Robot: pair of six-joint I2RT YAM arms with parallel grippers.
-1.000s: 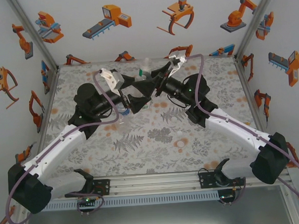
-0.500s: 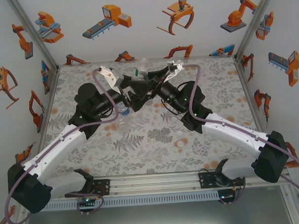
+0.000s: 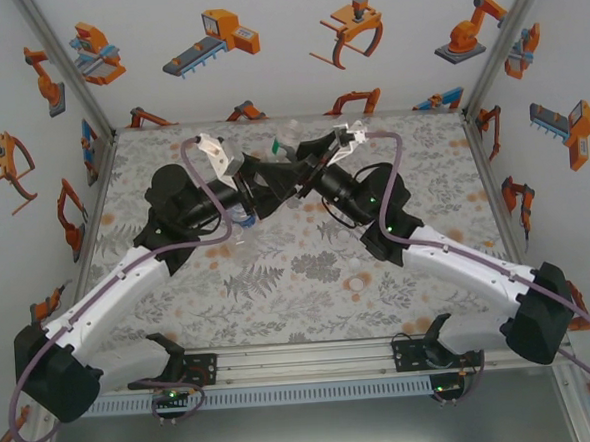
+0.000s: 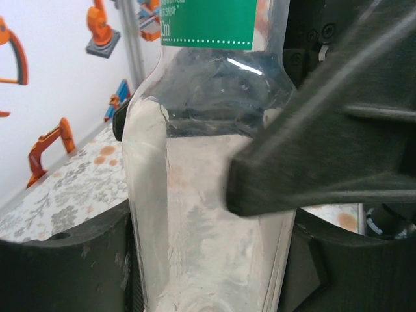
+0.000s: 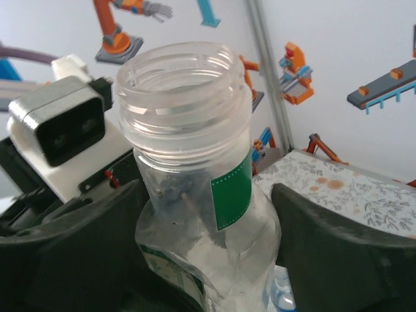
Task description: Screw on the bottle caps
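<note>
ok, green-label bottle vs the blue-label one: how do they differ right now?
The green-label bottle is gripped off the table by the left claw, mouth open and uncapped; the blue-label bottle sits down under the left arm, its top hidden. One label is green, the other blue. Both are clear plastic.

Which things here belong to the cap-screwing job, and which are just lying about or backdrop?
Job:
green-labelled bottle, uncapped, in the left gripper, with the right gripper fingers either side
blue-labelled bottle on the table
white cap lying nearer the bases

Not the job:
floral table cover
robot-print walls
purple cables
</note>
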